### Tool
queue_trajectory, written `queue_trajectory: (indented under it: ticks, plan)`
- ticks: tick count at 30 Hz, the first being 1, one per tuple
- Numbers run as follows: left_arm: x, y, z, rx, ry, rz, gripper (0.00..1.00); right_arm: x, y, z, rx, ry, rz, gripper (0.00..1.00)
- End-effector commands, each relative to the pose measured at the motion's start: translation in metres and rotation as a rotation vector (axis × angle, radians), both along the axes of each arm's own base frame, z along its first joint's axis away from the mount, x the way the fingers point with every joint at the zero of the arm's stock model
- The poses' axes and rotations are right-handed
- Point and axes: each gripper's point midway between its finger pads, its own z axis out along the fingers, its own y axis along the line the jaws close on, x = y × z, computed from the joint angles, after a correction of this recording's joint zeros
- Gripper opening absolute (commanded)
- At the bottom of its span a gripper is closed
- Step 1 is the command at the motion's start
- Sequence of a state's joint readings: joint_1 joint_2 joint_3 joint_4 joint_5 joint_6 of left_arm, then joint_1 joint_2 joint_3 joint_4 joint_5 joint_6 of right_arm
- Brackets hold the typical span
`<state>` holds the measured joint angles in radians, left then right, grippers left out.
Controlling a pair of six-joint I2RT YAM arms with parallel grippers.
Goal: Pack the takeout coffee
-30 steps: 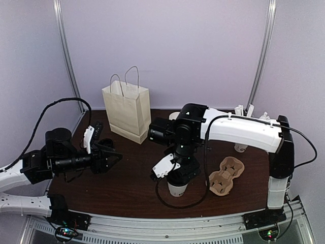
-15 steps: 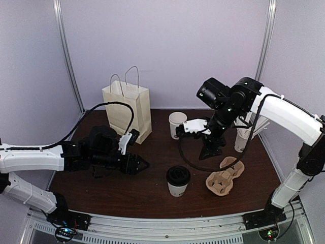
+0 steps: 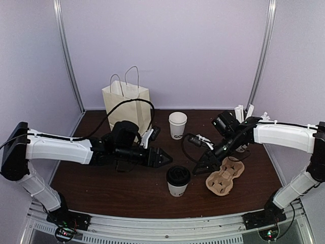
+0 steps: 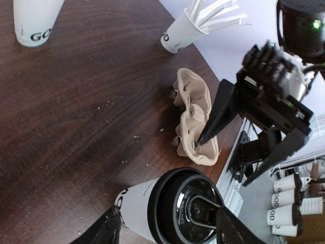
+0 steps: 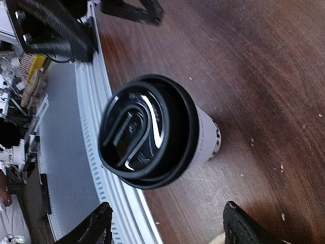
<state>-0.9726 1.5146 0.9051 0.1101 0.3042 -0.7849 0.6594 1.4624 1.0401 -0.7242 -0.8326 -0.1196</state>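
From above, the small white paper cup with a round black plastic lid (image 3: 178,180) stands on the dark wooden worktop (image 3: 101,183) near its front edge, just left of the brown pulp cup carrier (image 3: 225,176). An unlidded white paper cup (image 3: 177,125) stands farther back, near the cream paper bag (image 3: 127,108). The left gripper (image 3: 163,157) points toward the lidded cup. The right gripper (image 3: 200,168) sits at the carrier's left edge.

In the left wrist view, the left jaws stand wide and empty, with the lidded cup (image 4: 167,208) just ahead of them.

In the right wrist view, the right jaws are likewise spread and hold nothing.
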Motion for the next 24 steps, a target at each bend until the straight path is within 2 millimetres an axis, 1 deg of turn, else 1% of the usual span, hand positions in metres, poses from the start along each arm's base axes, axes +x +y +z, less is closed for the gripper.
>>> queue_trajectory:
  ticks: [1,3,8,10,16,24]
  plan:
    - [-0.006,-0.023,0.012,-0.072,0.012,-0.067,0.67,-0.003,0.018,0.017,0.153,0.1,-0.025,0.71]
    - [-0.009,-0.026,0.006,-0.061,0.024,-0.08,0.67,-0.004,0.02,0.012,0.174,0.133,-0.039,0.69]
    - [-0.014,-0.029,-0.003,-0.056,0.047,-0.101,0.63,-0.006,0.023,0.007,0.193,0.179,-0.042,0.5]
    - [-0.017,-0.03,-0.007,-0.051,0.054,-0.11,0.62,-0.007,0.024,0.006,0.195,0.19,-0.042,0.49]
    - [-0.023,-0.028,-0.018,-0.025,0.077,-0.122,0.59,-0.008,0.023,-0.004,0.194,0.216,-0.054,0.48]
    - [-0.026,-0.026,-0.028,-0.002,0.103,-0.133,0.56,-0.008,0.028,-0.015,0.199,0.266,-0.052,0.44]
